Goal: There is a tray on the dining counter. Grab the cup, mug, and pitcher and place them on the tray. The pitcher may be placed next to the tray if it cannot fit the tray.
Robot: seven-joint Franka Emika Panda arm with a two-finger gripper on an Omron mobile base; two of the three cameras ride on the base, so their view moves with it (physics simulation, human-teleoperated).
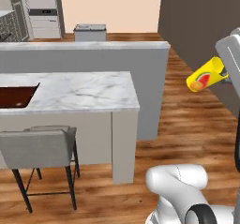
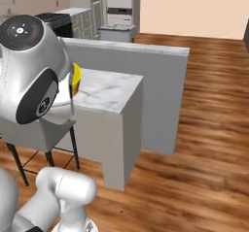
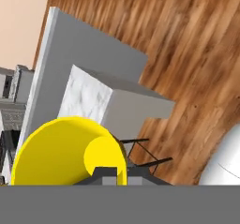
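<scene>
The yellow cup (image 1: 205, 78) with its fruit picture hangs tilted on its side in the air, to the right of the dining counter (image 1: 84, 92) and above the floor. My gripper (image 1: 224, 74) is shut on the cup's rim end. In the hand view I look into the cup's open mouth (image 3: 65, 153), with my gripper (image 3: 112, 176) clamped on its rim. A yellow sliver of the cup (image 2: 76, 78) peeks from behind my arm. The dark reddish tray (image 1: 16, 96) lies on the counter, cut off by the left base view's left edge. The mug and pitcher are out of view.
A grey stool (image 1: 40, 148) stands at the counter's near side. A tall grey partition (image 1: 93, 54) runs behind the counter. Open wooden floor (image 1: 187, 124) lies to the right. Kitchen cabinets and a range (image 2: 58, 22) stand far back.
</scene>
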